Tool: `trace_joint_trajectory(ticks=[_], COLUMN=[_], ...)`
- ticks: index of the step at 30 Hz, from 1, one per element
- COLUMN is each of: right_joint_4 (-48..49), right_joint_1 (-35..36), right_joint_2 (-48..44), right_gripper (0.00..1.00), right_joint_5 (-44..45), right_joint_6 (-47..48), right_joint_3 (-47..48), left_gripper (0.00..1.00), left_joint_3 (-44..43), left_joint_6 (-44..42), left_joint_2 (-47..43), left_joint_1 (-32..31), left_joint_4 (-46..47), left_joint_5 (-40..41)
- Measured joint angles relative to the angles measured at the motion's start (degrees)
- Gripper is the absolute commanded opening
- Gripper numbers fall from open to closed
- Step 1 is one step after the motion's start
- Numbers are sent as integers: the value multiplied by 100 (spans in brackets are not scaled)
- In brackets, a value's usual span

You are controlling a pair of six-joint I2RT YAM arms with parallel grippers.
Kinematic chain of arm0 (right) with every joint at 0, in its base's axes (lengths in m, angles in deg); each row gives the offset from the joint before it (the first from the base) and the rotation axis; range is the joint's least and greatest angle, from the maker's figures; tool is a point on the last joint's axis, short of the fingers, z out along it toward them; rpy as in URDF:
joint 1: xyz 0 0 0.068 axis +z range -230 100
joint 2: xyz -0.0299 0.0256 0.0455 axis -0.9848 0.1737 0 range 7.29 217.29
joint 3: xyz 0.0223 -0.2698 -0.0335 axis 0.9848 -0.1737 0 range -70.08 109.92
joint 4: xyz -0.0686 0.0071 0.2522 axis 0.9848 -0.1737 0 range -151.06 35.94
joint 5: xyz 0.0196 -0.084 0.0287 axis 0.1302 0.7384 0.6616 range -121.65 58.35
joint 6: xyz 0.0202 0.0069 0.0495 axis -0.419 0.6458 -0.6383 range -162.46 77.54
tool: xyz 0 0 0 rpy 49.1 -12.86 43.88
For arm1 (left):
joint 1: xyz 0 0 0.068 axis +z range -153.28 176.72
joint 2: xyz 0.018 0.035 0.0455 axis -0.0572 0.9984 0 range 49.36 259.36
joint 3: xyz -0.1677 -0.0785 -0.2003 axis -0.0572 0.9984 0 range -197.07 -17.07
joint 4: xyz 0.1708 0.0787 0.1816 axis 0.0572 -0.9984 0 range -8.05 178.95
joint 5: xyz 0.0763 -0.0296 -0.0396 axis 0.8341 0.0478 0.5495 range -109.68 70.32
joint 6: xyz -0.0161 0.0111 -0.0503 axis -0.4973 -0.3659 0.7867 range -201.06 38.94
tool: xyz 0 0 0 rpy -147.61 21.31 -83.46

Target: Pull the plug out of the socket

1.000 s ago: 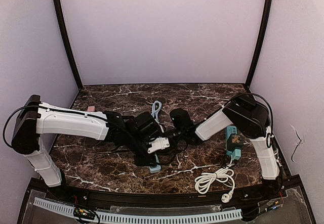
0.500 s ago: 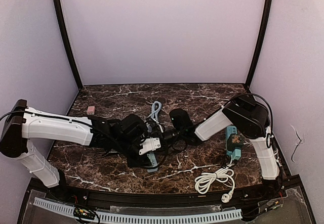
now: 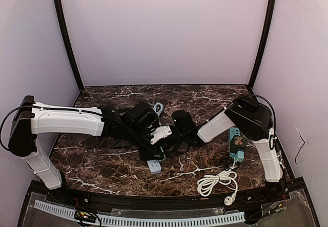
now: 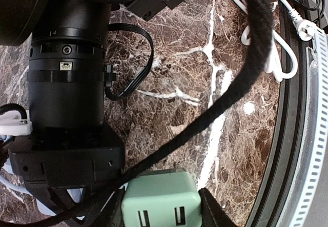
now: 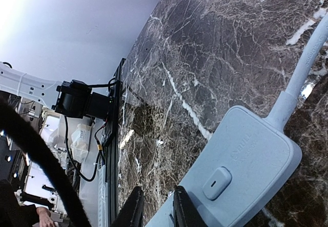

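Observation:
My left gripper [image 3: 155,144] is shut on a mint-green plug [image 4: 160,193], whose face with two slots shows between the jaws in the left wrist view. The plug is lifted clear of the light blue power strip [image 3: 154,166], which lies on the marble table with its cable loop [image 3: 158,107] at the far end. My right gripper [image 5: 156,211] is nearly closed on the strip's edge [image 5: 241,160], beside its switch [image 5: 217,183]. A black braided cable [image 4: 241,83] crosses in front of the left wrist camera.
A teal power strip [image 3: 236,144] lies at the right by the right arm's base. A coiled white cable [image 3: 218,181] with a plug [image 3: 228,200] lies at the front right, and also shows in the left wrist view [image 4: 279,47]. The table's front rail [image 3: 169,219] is close.
My left gripper has moved back and up from the near end of the blue strip with the green plug in it. The strip's near end now shows. The right arm has stayed put.

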Motion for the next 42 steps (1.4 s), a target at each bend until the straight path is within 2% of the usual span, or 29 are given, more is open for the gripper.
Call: trace_joint_trajectory(ticks=[7, 13, 20, 24, 26, 35, 42], right_joint_4=[0, 52, 48, -402, -704, -1480, -1742], right_joint_1=[0, 2, 28, 31, 31, -243, -616], right_joint_2=[0, -2, -116, -260, -367, -1436, -2474], right_gripper=[21, 27, 42, 59, 64, 65, 65], right_joint_5=[2, -20, -9, 37, 90, 254, 614], right_joint_6=[11, -24, -94, -11, 57, 319, 765], right_joint_3=[0, -9, -50, 87, 208, 450, -11], left_gripper=[18, 18, 18, 18, 18, 19, 23], left_joint_3=[120, 186, 168, 170, 173, 345, 487], left_joint_6=[-31, -103, 48, 177, 245, 568, 1049], left_joint_2=[-92, -468, -761, -1104, -1292, -1919, -2308], left_joint_1=[52, 52, 168, 308, 372, 579, 758], left_joint_4=[61, -57, -262, -260, -251, -61, 72], left_joint_5=[-415, -435, -459, -455, -444, -334, 122])
